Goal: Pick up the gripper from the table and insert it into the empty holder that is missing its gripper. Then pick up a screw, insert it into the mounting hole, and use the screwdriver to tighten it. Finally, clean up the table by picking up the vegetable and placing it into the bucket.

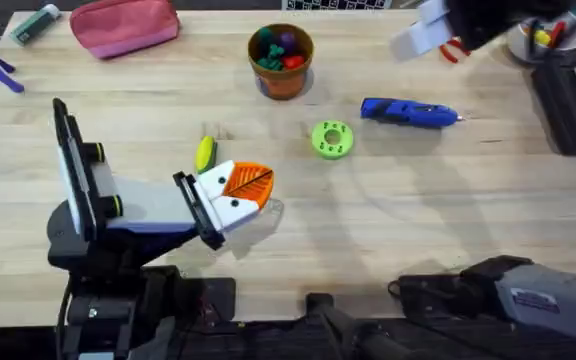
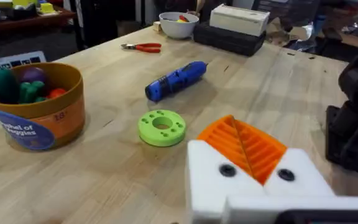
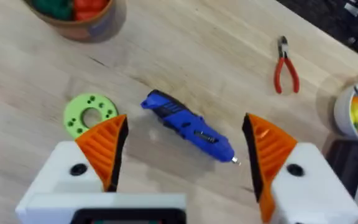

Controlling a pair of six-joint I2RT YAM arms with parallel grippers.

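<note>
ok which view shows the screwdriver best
The right wrist view: the screwdriver lies whole and close between the open right gripper's fingers, metal tip visible. The overhead view shows it whole but small; the left wrist view shows it farther off, behind the green disc.

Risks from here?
1. The right gripper hangs open over the screwdriver, which is round and lies slantwise between the fingers. Closing may roll or skew it.
2. The left gripper is shut beside the vegetable. Unless it opens first, it may nudge the vegetable away.
3. The bucket already holds toys, so the vegetable might bounce out.
</note>
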